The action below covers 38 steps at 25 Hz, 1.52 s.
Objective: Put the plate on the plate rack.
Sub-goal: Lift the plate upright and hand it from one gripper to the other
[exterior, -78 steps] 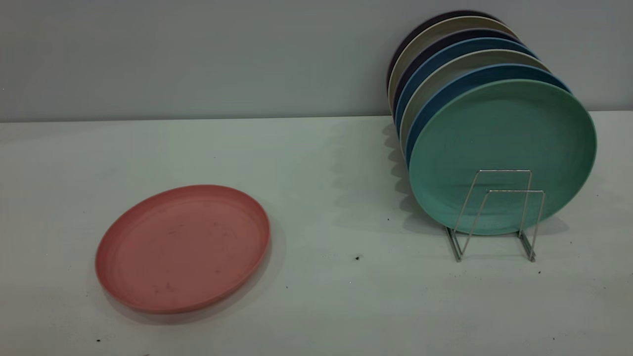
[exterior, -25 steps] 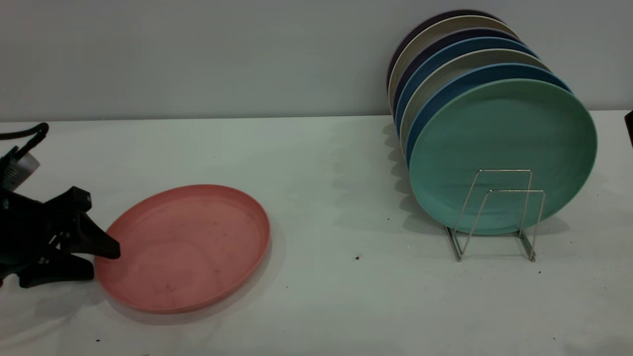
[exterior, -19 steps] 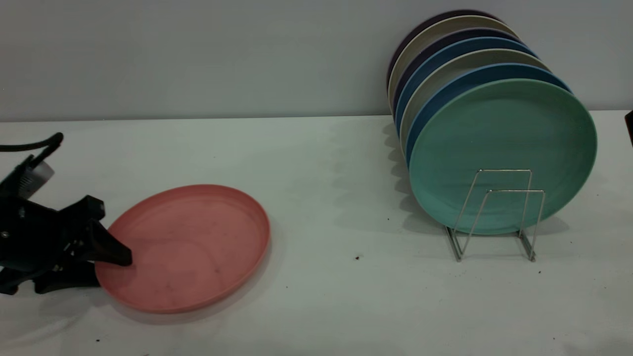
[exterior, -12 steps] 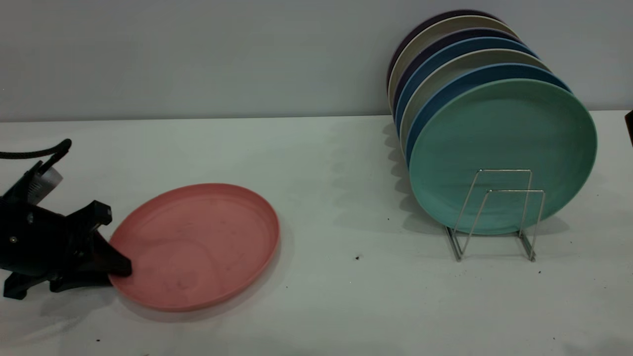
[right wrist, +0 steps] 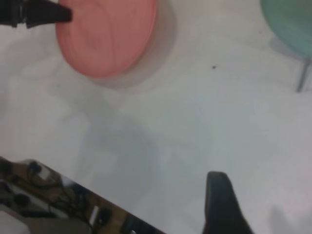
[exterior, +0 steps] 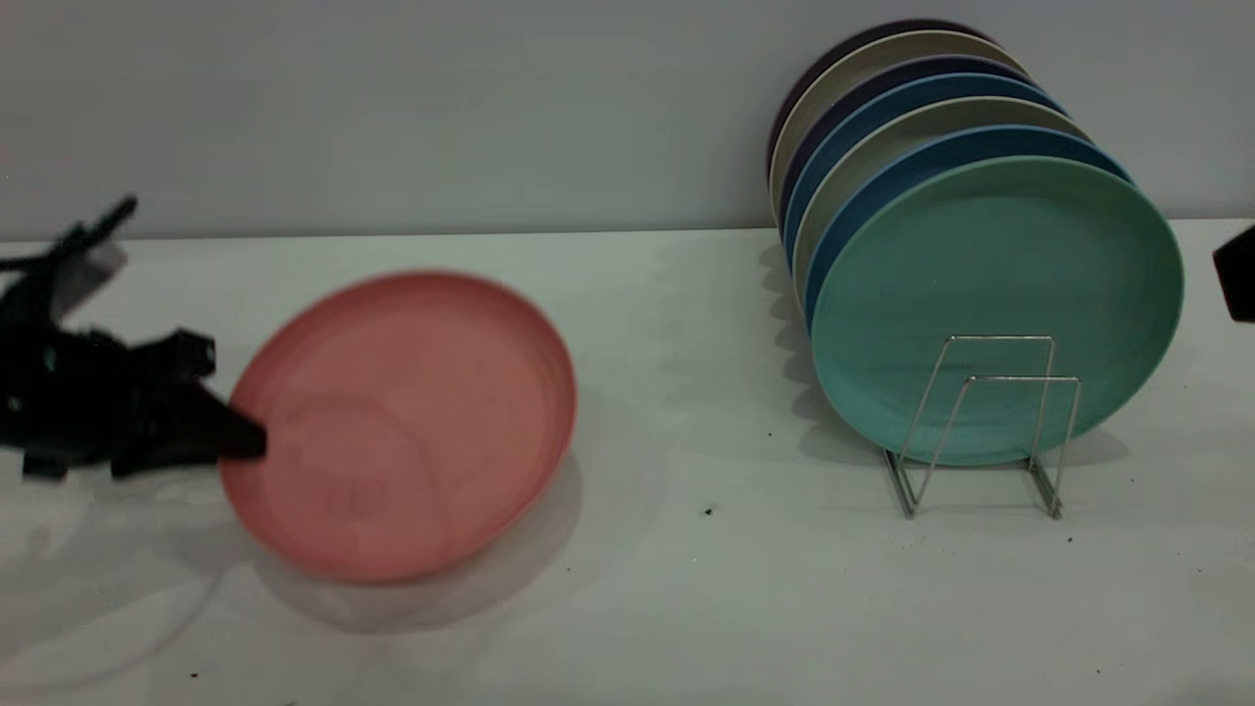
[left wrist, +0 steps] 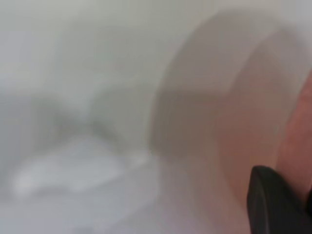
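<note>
From the exterior view I have the left gripper [exterior: 240,441] at the left side of the desk [exterior: 667,588], its jaws clamped on the near-left rim of the plate [exterior: 402,422]. The plate is tilted, its far edge raised off the desk and its shadow spread beneath it. It sits well apart from the plate rack [exterior: 980,431], which stands at the right with a teal-green plate [exterior: 990,284] foremost and blue plates [exterior: 882,137] and paler ones stacked upright behind it. The two front wire loops of the rack hold nothing. A dark piece of the right arm [exterior: 1237,270] shows at the right edge; I cannot tell how its jaws stand.

On the left wrist view I see the plate [left wrist: 263,126] close up, blurred, with one dark fingertip [left wrist: 273,200] against its rim.

On the right wrist view the plate [right wrist: 107,34] lies far off with the left gripper [right wrist: 66,14] at its edge, the teal-green plate [right wrist: 287,22] in a corner, and a single dark finger [right wrist: 222,200] of the right gripper over bare desk [right wrist: 195,122].
</note>
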Tool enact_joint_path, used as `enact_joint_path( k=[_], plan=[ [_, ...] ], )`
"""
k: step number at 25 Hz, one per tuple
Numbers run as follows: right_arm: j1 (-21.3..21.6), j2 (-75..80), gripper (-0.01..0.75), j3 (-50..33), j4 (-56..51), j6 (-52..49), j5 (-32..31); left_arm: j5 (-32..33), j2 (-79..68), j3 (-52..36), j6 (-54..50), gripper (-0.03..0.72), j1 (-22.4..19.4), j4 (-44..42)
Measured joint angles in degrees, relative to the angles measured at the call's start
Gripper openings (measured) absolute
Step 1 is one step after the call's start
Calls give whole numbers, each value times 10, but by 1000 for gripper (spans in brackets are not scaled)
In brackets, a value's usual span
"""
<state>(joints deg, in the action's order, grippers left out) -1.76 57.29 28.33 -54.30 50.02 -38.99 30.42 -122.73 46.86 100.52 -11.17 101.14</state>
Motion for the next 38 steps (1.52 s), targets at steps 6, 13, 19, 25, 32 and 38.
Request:
enact_joint_path(
  k=[6, 13, 19, 25, 32, 38],
  plan=[
    [0, 38, 462, 0, -85, 75, -14, 52, 31, 0, 63, 15, 5, -5],
    [0, 175, 462, 3, -244, 260, -13, 67, 36, 0, 92, 15, 73, -23],
    [0, 305, 462, 5, -376, 419, -20, 74, 36, 1, 103, 15, 127, -23],
    [0, 398, 462, 8, -457, 511, -55, 80, 36, 4, 104, 15, 161, -9],
    [0, 445, 462, 26, -472, 532, -80, 76, 36, 4, 99, 15, 201, -7],
    [0, 448, 463, 28, -473, 534, -86, 74, 36, 17, 78, 15, 206, -7]
  ],
)
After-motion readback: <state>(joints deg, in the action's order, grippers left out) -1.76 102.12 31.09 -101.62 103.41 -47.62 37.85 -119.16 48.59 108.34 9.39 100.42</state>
